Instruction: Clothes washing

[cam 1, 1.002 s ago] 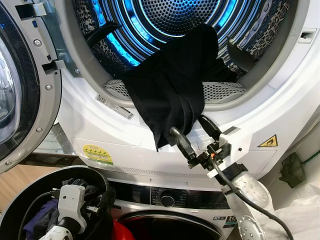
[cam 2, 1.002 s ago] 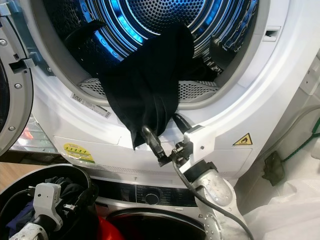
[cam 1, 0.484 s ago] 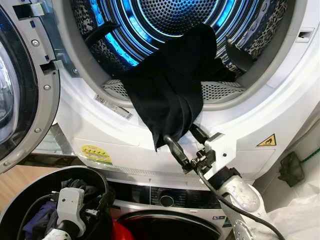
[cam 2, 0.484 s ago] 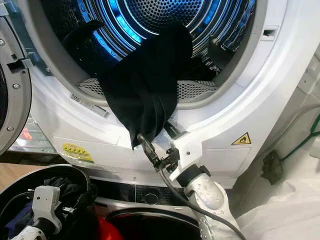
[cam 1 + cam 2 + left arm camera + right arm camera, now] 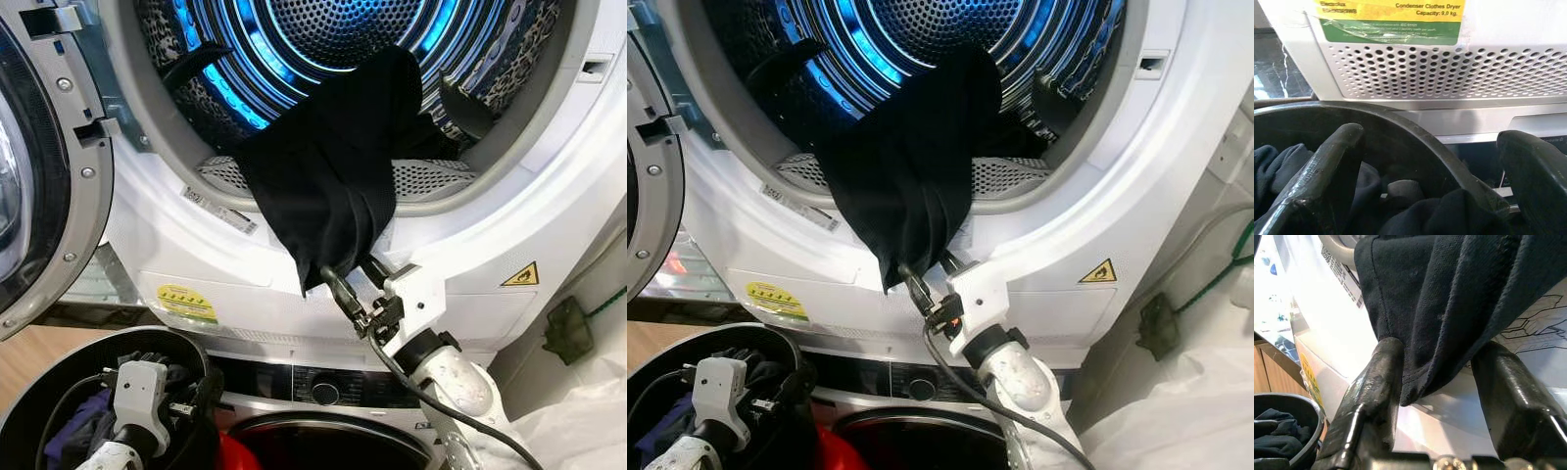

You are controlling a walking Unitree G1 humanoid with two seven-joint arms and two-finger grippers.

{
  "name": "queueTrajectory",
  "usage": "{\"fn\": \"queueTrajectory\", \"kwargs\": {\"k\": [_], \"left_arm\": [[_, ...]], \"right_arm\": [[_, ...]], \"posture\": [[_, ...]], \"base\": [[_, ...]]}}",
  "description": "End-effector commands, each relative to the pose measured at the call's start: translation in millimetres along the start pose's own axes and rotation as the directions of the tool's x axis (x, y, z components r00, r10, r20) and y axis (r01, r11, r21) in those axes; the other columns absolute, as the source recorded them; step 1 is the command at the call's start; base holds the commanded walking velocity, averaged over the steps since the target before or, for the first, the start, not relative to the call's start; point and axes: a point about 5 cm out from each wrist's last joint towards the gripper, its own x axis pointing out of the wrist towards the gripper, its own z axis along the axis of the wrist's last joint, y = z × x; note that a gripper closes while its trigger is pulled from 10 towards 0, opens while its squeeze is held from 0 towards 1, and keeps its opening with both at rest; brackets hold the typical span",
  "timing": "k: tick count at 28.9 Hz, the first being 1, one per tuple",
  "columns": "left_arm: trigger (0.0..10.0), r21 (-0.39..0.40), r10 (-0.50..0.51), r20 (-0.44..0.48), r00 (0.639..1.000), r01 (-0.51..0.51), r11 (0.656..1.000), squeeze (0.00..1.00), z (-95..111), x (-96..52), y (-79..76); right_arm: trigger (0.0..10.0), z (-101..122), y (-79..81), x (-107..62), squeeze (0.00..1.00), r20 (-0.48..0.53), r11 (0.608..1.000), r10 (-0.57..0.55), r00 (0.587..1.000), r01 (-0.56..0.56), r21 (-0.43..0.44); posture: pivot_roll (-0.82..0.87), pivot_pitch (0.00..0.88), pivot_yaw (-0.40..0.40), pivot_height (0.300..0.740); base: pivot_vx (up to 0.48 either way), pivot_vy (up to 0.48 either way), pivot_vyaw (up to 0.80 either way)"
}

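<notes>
We stood before a stacked pair of white machines, the upper one a dryer [image 5: 549,196] with its round door [image 5: 39,196] swung open to our left and its perforated drum [image 5: 333,24] lit blue inside; a second machine [image 5: 323,392] sat below it. The black garment [image 5: 328,176] lay half in and half out, its upper part resting in the drum mouth and its lower end draped over the grey rim and down the white front panel, which is why it needed a push or a lift to go in fully. Our right gripper [image 5: 351,284] was raised to that hanging hem with its fingers apart, one either side of the cloth's lowest fold, the cloth touching one finger and not yet pinched; we judged it was placed so to close on the edge. Our left gripper [image 5: 1430,196] hung low over the black laundry basket [image 5: 29,401], its fingers spread wide above the dark clothes [image 5: 1283,161] inside, holding nothing.
</notes>
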Motion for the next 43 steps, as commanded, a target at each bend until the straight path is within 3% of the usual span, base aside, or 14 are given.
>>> {"fn": "queueTrajectory", "kwargs": {"k": [1, 24, 29, 41, 43], "left_arm": [[10.0, 0.01, 0.005, -0.006, 1.0, -0.005, 1.0, 0.0, -1, 1.2, 0.5], [10.0, 0.011, 0.011, -0.005, 1.0, -0.011, 1.0, 0.0, -1, 1.1, 2.9], [10.0, 0.018, 0.008, -0.008, 1.0, -0.008, 1.0, 0.0, 0, 1.6, 5.8], [10.0, 0.023, 0.001, -0.01, 1.0, 0.0, 1.0, 0.0, 0, 2.8, 4.1], [10.0, 0.021, 0.003, -0.01, 1.0, -0.003, 1.0, 0.0, 0, 2.8, 3.9]], "right_arm": [[0.0, 0, 1.2, 3.7, 0.0, -0.007, 1.0, 0.011, 1.0, -0.011, -0.002], [0.0, -2, 10.2, 5.4, 0.0, -0.028, 0.995, 0.099, 0.995, -0.099, -0.005], [0.0, -1, 19.9, 4.7, 0.0, -0.04, 0.976, 0.212, 0.977, -0.213, -0.036], [0.0, 3, 12.3, 7.8, 0.0, -0.047, 0.97, 0.227, 0.973, -0.23, -0.079], [0.0, 14, 14.1, 9.9, 0.0, 0.006, 0.965, 0.257, 0.966, -0.256, -0.045]], "posture": [[0.06, 0.0, 0.057, 0.74], [0.06, 0.0, 0.058, 0.74], [0.05, 0.0, 0.07, 0.74], [0.06, 0.0, 0.068, 0.74], [0.06, 0.0, 0.068, 0.74]], "base": [[0.0, 0.0, 0.0], [0.0, 0.0, 0.0], [0.0, 0.0, 0.0], [0.0, 0.0, 0.0], [0.0, 0.0, 0.0]]}}
